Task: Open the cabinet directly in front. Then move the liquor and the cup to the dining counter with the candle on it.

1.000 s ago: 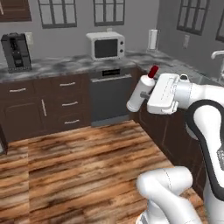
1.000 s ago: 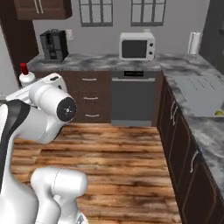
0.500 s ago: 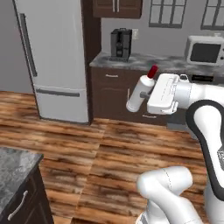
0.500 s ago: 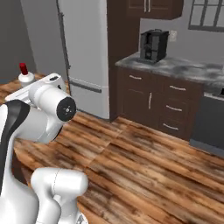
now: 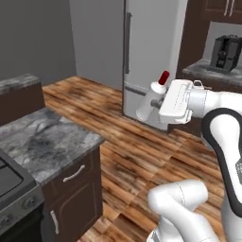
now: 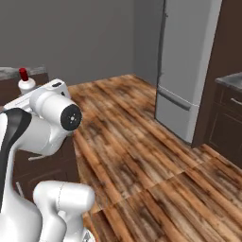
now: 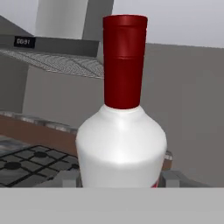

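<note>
The liquor (image 5: 151, 100), a white bottle with a red cap, hangs in mid-air over the wooden floor, and my gripper (image 5: 162, 104) is shut on its body. From the right base view its cap and shoulder (image 6: 26, 84) stick up behind my arm. In the hand view the liquor (image 7: 122, 144) stands close and upright, between my fingertips. The cup and the candle are out of view. I cannot tell whether any counter here is the dining counter.
A grey fridge (image 5: 151, 52) stands behind the bottle, with a coffee machine (image 5: 226, 52) on a counter to its right. A marbled counter (image 5: 45, 142) with a stove (image 7: 30, 164) lies at the lower left. Wooden floor (image 6: 142, 156) lies open in the middle.
The whole scene has swung sideways as the base turned: microwave and drawers left the views, and the fridge and stove counter came in. The bottle stays gripped in the same place.
</note>
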